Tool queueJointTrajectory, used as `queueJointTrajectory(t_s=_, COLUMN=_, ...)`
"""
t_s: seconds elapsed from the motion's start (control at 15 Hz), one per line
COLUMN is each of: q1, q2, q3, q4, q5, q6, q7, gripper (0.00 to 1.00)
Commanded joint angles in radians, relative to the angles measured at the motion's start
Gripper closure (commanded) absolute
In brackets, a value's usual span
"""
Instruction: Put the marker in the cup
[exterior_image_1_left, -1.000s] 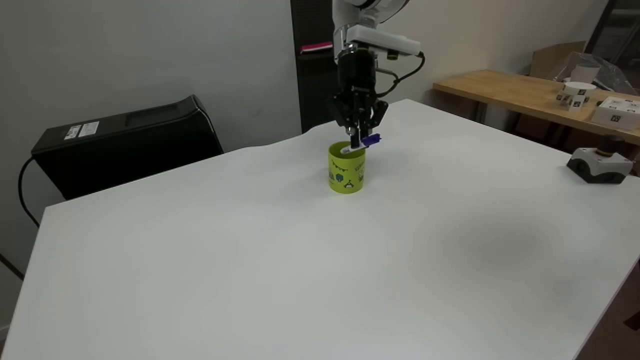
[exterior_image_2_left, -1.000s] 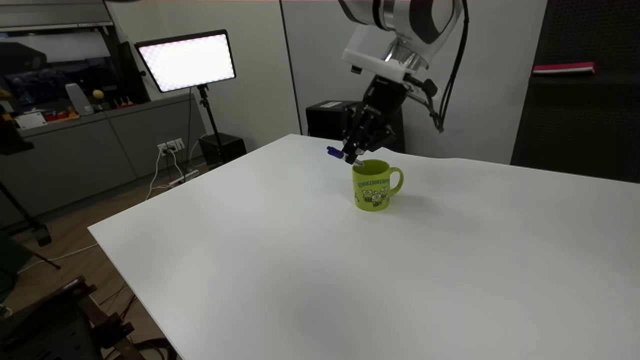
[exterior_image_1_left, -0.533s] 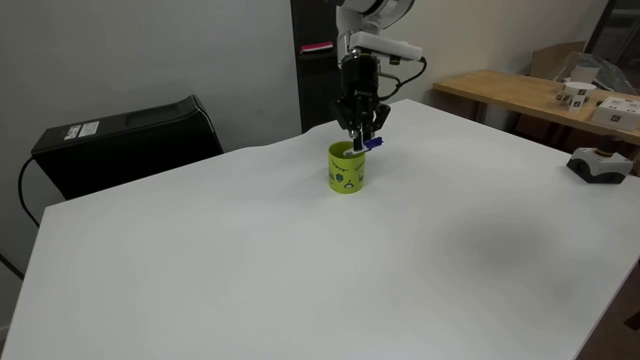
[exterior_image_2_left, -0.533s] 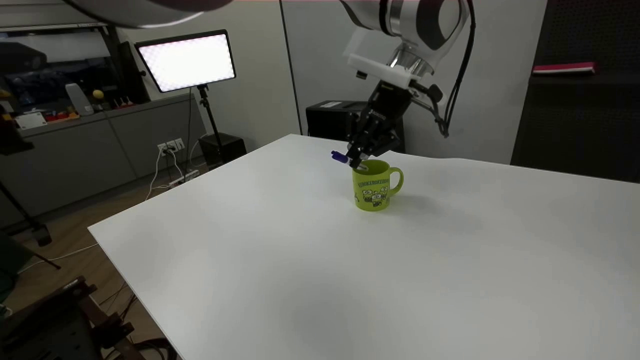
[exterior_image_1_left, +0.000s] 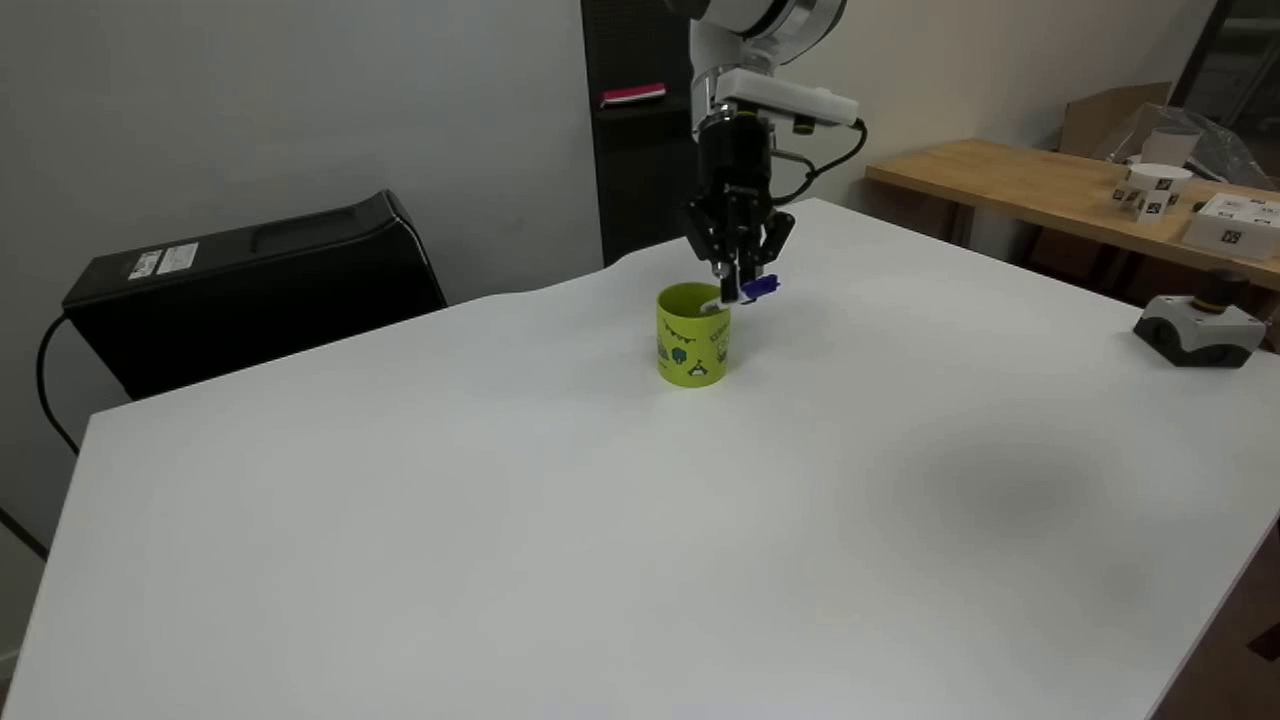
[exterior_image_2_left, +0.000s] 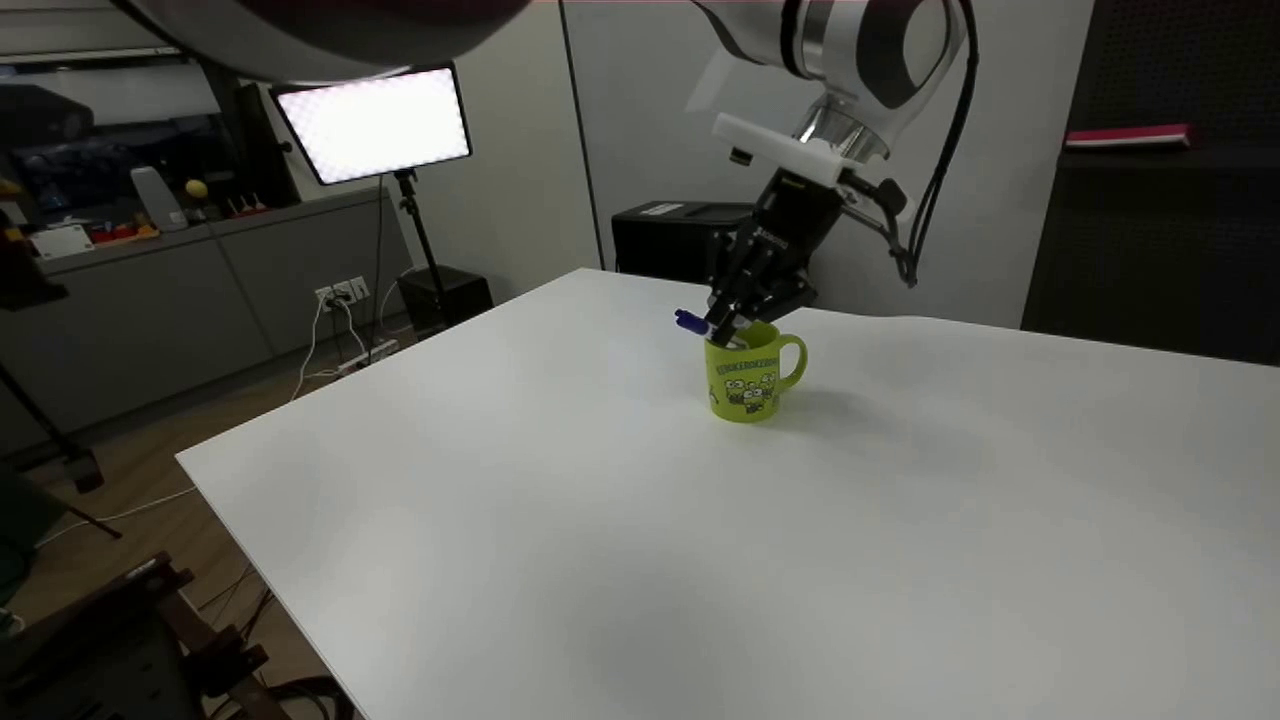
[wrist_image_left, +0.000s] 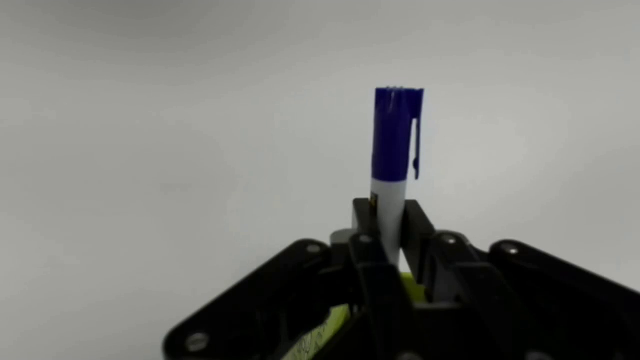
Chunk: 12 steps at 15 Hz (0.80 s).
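The yellow-green cup (exterior_image_1_left: 692, 350) stands upright on the white table in both exterior views, with its handle (exterior_image_2_left: 796, 362) showing in an exterior view. My gripper (exterior_image_1_left: 737, 293) is shut on the marker (exterior_image_1_left: 761, 287), around its white barrel. The marker is tilted: the blue cap (exterior_image_2_left: 691, 322) points out past the rim, and the white end reaches over the cup's opening. I cannot tell whether it touches the rim. In the wrist view the marker (wrist_image_left: 390, 135) stands between the fingertips (wrist_image_left: 387, 215), and the cup (wrist_image_left: 320, 334) is mostly hidden behind the gripper.
The white table (exterior_image_1_left: 480, 540) carries a grey-and-black button box (exterior_image_1_left: 1200, 325) at its far side. A black box (exterior_image_1_left: 260, 285) stands behind the table edge. A wooden table (exterior_image_1_left: 1010, 185) with paper cups is beyond. A lamp panel (exterior_image_2_left: 375, 125) stands behind.
My gripper, with the marker in it, has moved right and a little down in both exterior views. The marker's white end is lower, by the cup's rim. The cup has not moved.
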Motion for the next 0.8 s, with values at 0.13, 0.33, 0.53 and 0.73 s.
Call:
queueJointTrajectory(t_s=0.13, q1=-0.022, q2=0.050, q3=0.013, q4=0.094, q5=0.025, q6=-0.053, q7=0.059, gripper=0.96)
queueJointTrajectory(t_s=0.33, q1=-0.018, q2=0.075, q3=0.023, q4=0.133, q5=0.023, q6=-0.066, q7=0.077, gripper=0.96)
queueJointTrajectory(t_s=0.53, q1=-0.006, q2=0.057, q3=0.027, q4=0.112, q5=0.036, q6=-0.038, q7=0.085, gripper=0.96)
queueJointTrajectory(t_s=0.73, q1=0.006, q2=0.053, q3=0.036, q4=0.117, q5=0.039, q6=-0.016, q7=0.085, gripper=0.96)
